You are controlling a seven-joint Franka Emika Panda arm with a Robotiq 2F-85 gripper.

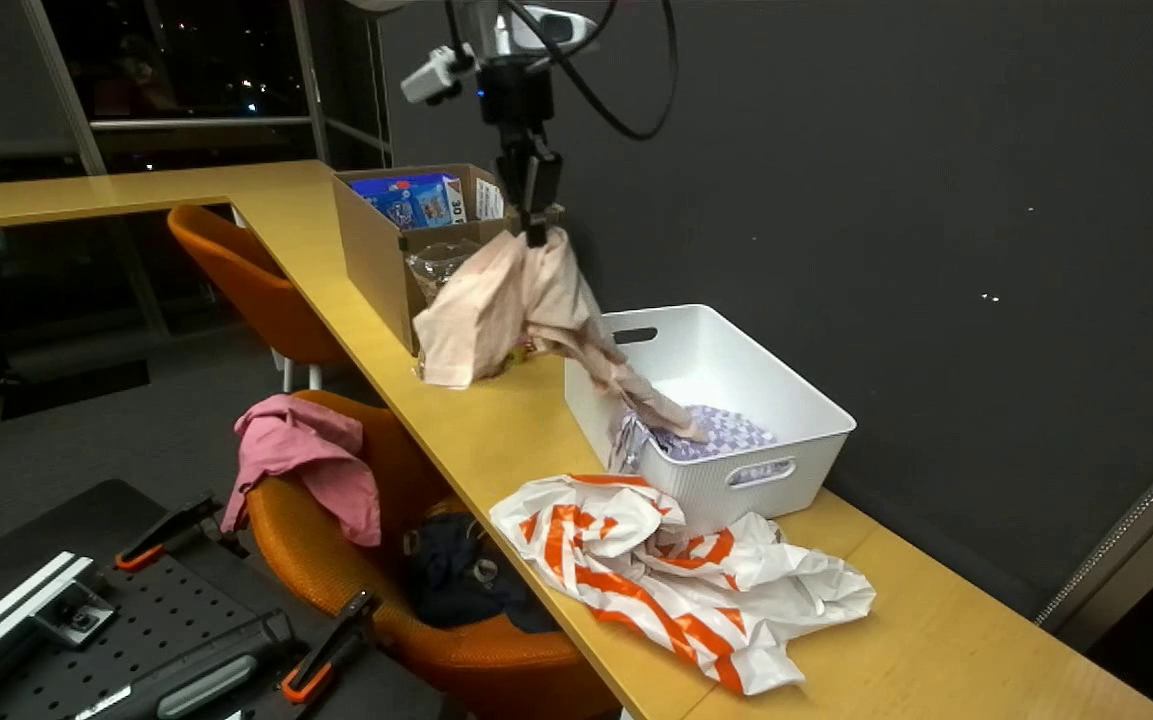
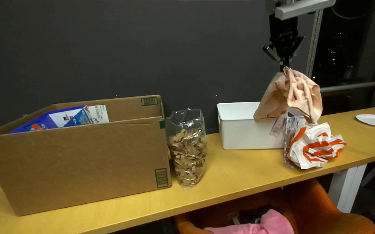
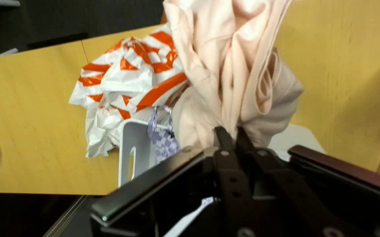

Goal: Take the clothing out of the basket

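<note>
Okay, I have the peach clothing (image 1: 548, 303) squeezed in the gripper (image 3: 231, 131), which is narrow on a gathered fold, the rest drooping in uneven creases. It hangs by the white basket (image 2: 250, 136), its pinched part higher than the rim; I cannot tell whether its trailing end touches. A purple checked cloth (image 1: 726, 432) lies partly inside and spills over the edge, near a crumpled white-and-orange bag (image 1: 686, 588). Bare tabletop (image 2: 216, 170) leaves me room between the basket and a clear bag of brown strips (image 2: 189, 152); a dark wall (image 2: 190, 48) rises just behind. My gripper points straight down in both exterior views, well above the tabletop.
</note>
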